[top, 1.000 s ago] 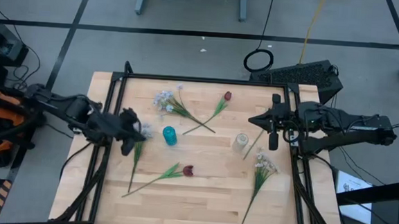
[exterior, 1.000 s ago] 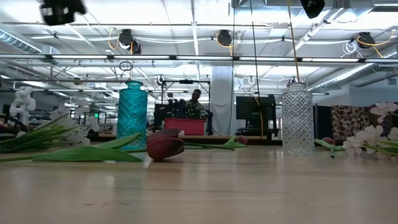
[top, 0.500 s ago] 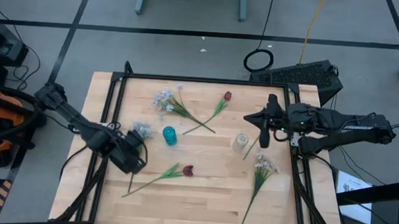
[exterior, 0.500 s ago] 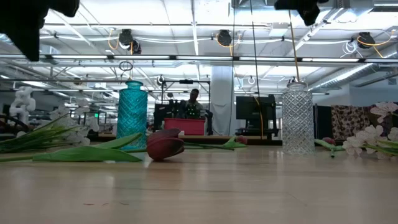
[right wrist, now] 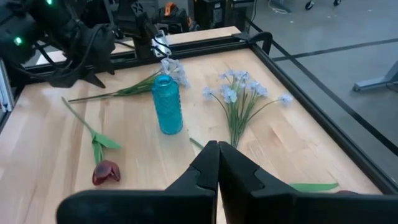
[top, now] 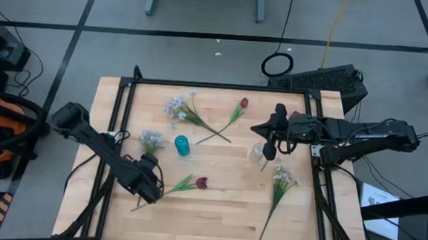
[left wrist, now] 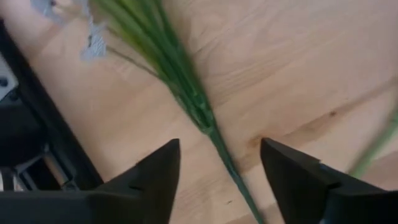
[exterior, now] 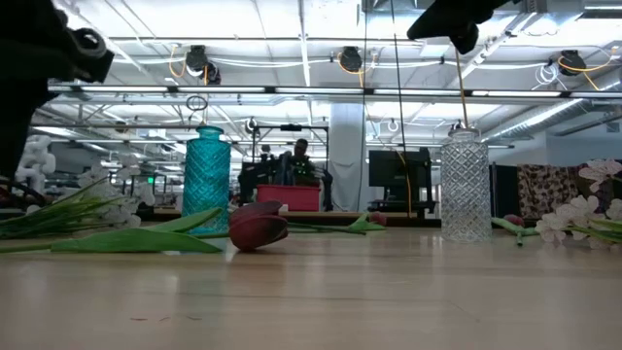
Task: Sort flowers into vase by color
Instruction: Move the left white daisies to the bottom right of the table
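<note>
The left gripper (top: pixel 149 184) is hanging low over the front-left part of the wooden table (top: pixel 223 210), its 2 fingers (left wrist: pixel 155 177) spread apart on either side of a green stem and gripping nothing. That stem belongs to a white-blue blossom spray (top: pixel 151 141) lying on the boards, its pale head pointing toward the table's back and its stem (left wrist: pixel 208 127) running under the open fingers. Just beside the gripper, a dark red tulip (top: pixel 200 182) is lying flat with its leafy stem reaching toward the front-left. A teal glass vase (top: pixel 182 145) is standing upright near the table's middle, close to the spray's head. Behind it, a second white-blue spray (top: pixel 176 107) is lying with its stem crossing the stem of another red tulip (top: pixel 243 103). The right gripper (top: pixel 269 147) is hovering above the clear glass vase (exterior: pixel 465 187) on the table's right half, its fingers (right wrist: pixel 211 165) pressed together and holding nothing. A third white spray (top: pixel 283 175) is lying in front of that vase, stem pointing toward the table's front edge. Beyond the table, a person (exterior: pixel 302 153) is sitting far back in the room.
</note>
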Robot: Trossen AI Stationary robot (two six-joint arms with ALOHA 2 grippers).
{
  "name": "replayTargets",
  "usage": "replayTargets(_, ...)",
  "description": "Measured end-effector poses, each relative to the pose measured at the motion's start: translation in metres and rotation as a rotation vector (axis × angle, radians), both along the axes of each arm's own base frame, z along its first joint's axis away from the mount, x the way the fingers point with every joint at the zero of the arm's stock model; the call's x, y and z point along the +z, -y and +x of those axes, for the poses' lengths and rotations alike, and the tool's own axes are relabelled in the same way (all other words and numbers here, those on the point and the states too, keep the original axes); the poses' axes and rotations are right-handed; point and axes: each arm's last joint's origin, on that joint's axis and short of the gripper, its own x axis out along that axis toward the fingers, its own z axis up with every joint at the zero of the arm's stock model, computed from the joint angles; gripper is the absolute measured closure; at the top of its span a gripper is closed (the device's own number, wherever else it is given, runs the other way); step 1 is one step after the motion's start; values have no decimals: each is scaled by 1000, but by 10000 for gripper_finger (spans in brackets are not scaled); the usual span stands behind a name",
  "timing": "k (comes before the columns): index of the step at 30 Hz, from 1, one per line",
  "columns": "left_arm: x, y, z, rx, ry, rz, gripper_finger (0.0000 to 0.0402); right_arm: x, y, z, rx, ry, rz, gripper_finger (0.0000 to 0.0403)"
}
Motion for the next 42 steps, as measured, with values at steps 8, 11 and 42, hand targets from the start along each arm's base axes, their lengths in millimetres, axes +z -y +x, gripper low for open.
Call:
replayTargets(8, -15, 10, -1, 41, -33, 44, 111, 1, 0, 1, 0, 11, 8, 403)
replayTargets(11, -21, 9, -2, 64, -37, 56, 110, 1, 0, 1, -6, 17, 22, 403)
replayTargets(42, -53, 0, -17, 41, -92, -2, 396, -17, -37, 22, 123, -39, 45, 403)
